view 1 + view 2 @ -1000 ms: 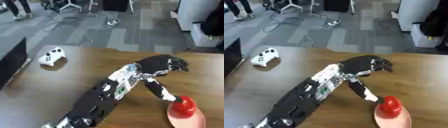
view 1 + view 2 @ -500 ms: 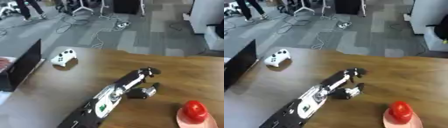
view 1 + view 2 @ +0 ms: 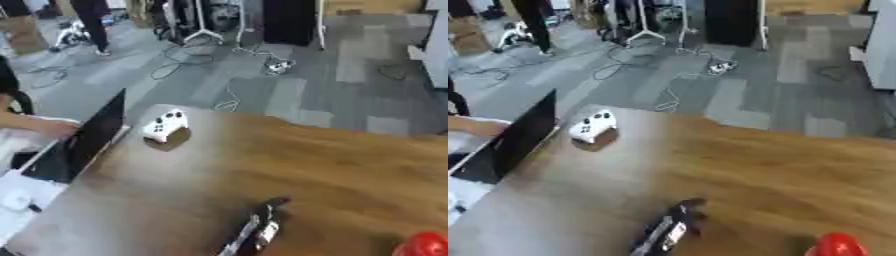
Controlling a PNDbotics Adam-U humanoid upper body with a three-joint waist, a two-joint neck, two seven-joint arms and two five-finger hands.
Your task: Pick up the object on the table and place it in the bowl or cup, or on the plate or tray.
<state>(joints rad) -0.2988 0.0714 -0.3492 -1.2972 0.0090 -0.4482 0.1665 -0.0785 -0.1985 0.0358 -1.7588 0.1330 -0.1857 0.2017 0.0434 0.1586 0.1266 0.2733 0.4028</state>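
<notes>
Left hand (image 3: 262, 227) is barely in the shot, just a dark, blurry shape with a bit of white on it poking up from the bottom edge onto the wooden table (image 3: 332, 165). Honestly can't tell what the fingers are doing, whether they're spread or curled; it's all smeared. It isn't touching anything I can make out, only bare wood around it. No sign of the right hand in either view.

The red object (image 3: 836, 246) is off to the hand's right, down at the bottom edge too, about level with the hand and partly cut off by the frame. It looks rounded and shiny red. It's clearly apart from the hand, with a stretch of table between them. Whatever it's sitting on or in is cropped out, so can't say.

Way beyond the hand and off to its left, near the far edge of the table, there's a white game controller (image 3: 164, 125) lying on the wood. Further left of that, a dark laptop screen (image 3: 83, 140) stands open along the table's left side, with some white stuff (image 3: 17, 197) on the table below it. A person's arm (image 3: 35, 125) reaches in at the left edge next to the laptop, nowhere near the red thing. Past the table is grey floor with cables (image 3: 219, 60) all over it.
</notes>
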